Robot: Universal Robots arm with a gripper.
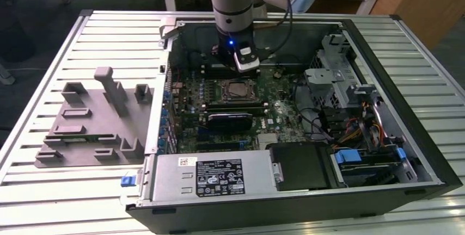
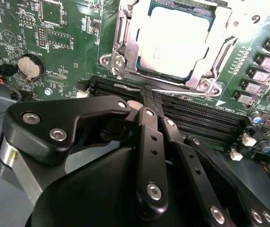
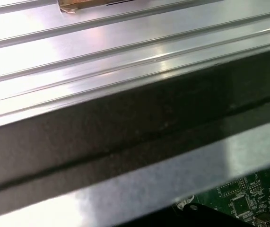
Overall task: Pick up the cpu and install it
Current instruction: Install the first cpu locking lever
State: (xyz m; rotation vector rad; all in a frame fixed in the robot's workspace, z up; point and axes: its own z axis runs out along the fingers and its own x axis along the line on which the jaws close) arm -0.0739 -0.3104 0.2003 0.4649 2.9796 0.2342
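Looking at the second wrist view, you see the gripper point(image 2: 149, 106) with its black linkage fingers point(image 2: 150, 156) drawn together into a narrow closed stack, and nothing visible between them; the tips themselves are cut off behind the linkage, so whether they pinch anything small you cannot tell. Beyond them lies the cpu point(image 2: 175, 42), its silver-grey top sitting flat inside the socket frame point(image 2: 120, 52) on the green motherboard point(image 2: 68, 28), apart from the gripper and not touched by it. A round coin cell battery point(image 2: 30, 67) sits on the board to one side, and black memory slots point(image 2: 196, 116) run between the gripper and the socket. In the exterior view your arm point(image 1: 236, 6) comes down vertically into the open computer case point(image 1: 407, 153), the gripper point(image 1: 247, 66) hanging just above the board at the far edge of the socket, where the cpu point(image 1: 238, 90) shows as a small pale square. On the ribbed metal table point(image 1: 43, 191), toward the exterior view's left, stands the grey fixture tray point(image 1: 95, 121), well apart from the arm.
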